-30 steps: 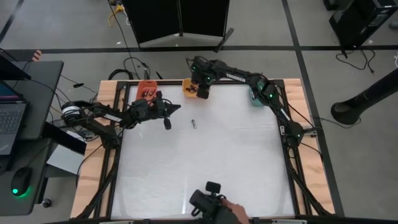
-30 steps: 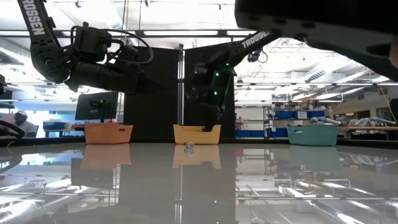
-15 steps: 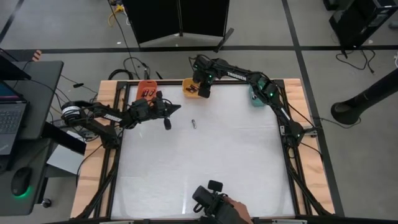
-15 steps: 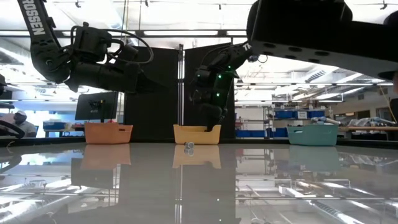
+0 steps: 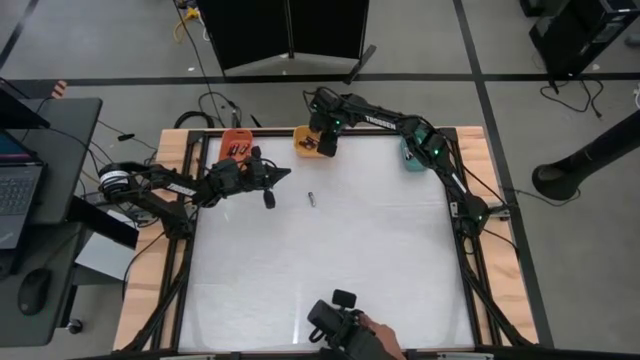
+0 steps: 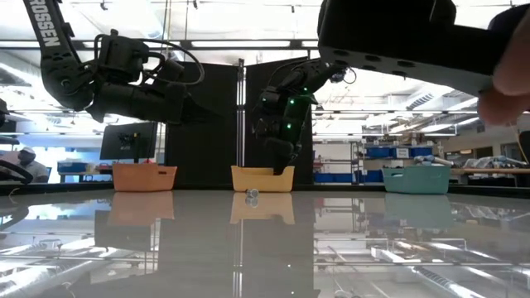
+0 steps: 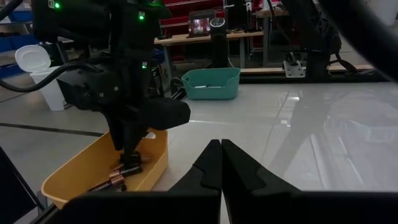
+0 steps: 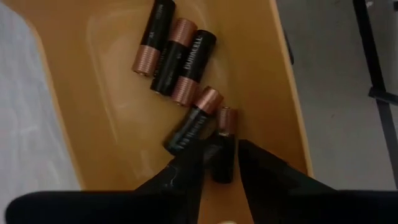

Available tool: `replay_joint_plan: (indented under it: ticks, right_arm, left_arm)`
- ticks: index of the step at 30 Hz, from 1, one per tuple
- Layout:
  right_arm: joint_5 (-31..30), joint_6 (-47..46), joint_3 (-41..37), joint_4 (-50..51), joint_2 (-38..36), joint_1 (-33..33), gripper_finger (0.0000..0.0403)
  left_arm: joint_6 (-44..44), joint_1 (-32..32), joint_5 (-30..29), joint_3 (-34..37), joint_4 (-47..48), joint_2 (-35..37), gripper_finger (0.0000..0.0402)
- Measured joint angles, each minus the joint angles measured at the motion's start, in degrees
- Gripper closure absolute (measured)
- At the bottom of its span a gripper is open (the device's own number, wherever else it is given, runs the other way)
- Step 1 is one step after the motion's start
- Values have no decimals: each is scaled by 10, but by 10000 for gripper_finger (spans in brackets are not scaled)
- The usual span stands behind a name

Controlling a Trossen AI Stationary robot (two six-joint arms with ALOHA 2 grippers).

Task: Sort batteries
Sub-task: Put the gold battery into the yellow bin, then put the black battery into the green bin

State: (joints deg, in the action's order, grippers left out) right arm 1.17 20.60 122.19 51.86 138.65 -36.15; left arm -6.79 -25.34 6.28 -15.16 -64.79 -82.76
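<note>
My right gripper (image 5: 322,148) (image 8: 219,171) points down into the yellow bin (image 5: 303,138) at the table's far edge. It is open, and its fingers stand on either side of one battery (image 8: 225,146) lying on the bin floor. I cannot tell whether they touch it. Several dark, copper-ended batteries (image 8: 176,56) lie beside it. One loose battery (image 5: 311,199) (image 6: 252,194) lies on the table in front of the bin. My left gripper (image 5: 285,175) (image 7: 221,149) is shut and empty. It hovers above the table, left of the loose battery.
An orange bin (image 5: 237,145) holding batteries stands left of the yellow bin, and a teal bin (image 5: 410,155) (image 7: 210,84) stands at the far right. At the near edge a person's hand holds a dark device (image 5: 335,325). In the low view that device fills the upper right (image 6: 389,33).
My right gripper has sunk a little into the yellow bin and edged sideways over it. The dark hand-held device at the near edge has shifted about. My left arm has kept still.
</note>
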Motion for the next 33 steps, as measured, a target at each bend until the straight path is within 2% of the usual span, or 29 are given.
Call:
replay_joint_plan:
  ticks: [4, 7, 10, 14, 20, 26, 30, 33]
  right_arm:
    - [-13, 3, 0, -1, 0, 1, 275]
    - [-14, 4, -1, 9, -9, 4, 275]
    - [-14, 9, -1, 3, -31, 6, 306]
    - [-5, 7, 0, -5, -56, 8, 383]
    - [41, 2, -16, -32, -84, 19, 395]
    - [43, -9, -129, -126, -137, 42, 398]
    - [43, -33, -264, -235, -208, 61, 398]
    - [42, -61, -381, -327, -277, 77, 398]
  left_arm:
    - [0, 0, 0, 0, 0, 0, 396]
    - [0, 0, 5, 0, 0, 0, 396]
    - [-2, 0, 25, -1, 0, 0, 396]
    - [-3, -1, 30, -1, 6, 0, 396]
    - [-5, -2, 30, -1, 6, 0, 396]
    - [-6, -2, 30, -1, 6, 0, 396]
    - [-6, -2, 41, -2, 9, 0, 396]
    - [-7, -2, 55, -27, 59, 0, 396]
